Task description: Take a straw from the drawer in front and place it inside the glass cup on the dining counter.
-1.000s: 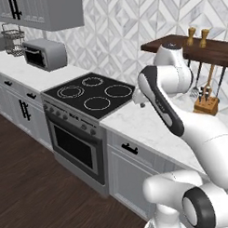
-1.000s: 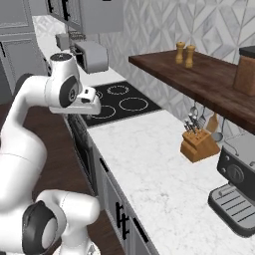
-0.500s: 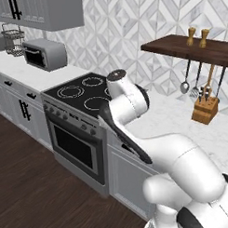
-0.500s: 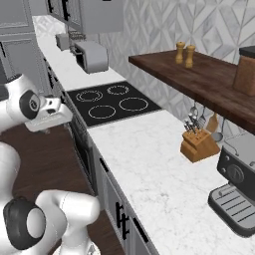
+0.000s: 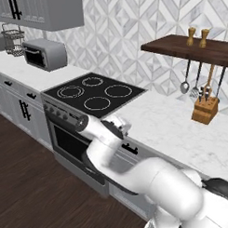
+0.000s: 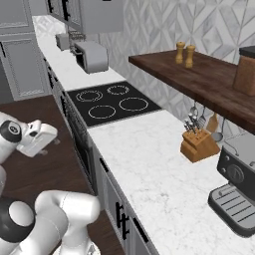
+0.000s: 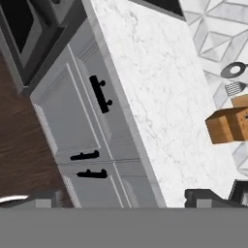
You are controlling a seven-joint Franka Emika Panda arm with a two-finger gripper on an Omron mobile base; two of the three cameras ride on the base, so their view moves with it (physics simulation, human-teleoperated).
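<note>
The drawer (image 7: 109, 129) is a light-grey front just under the marble wall counter, shut, with a short black bar handle (image 7: 100, 93). In the left base view that drawer (image 5: 138, 154) sits right of the oven. My gripper (image 7: 121, 201) is open with nothing between its fingertips, which stand far apart. It hangs low in front of the cabinets, facing the drawer front from a short distance. From the right base view the gripper (image 6: 54, 143) is over the floor, left of the cabinet row. The straw is hidden. The glass cup and the dining counter are out of view.
A black cooktop (image 5: 94, 91) with a dark oven below it borders the drawer. On the counter stand a knife block (image 5: 204, 110), a toaster oven (image 5: 44, 53) and a coffee machine (image 6: 239, 199). A wooden shelf (image 5: 192, 48) hangs above. Below the drawer are cabinet doors (image 7: 63, 114).
The arm has swung down from above the counter to low in front of the cabinets. The gripper has stayed open. The base has not moved.
</note>
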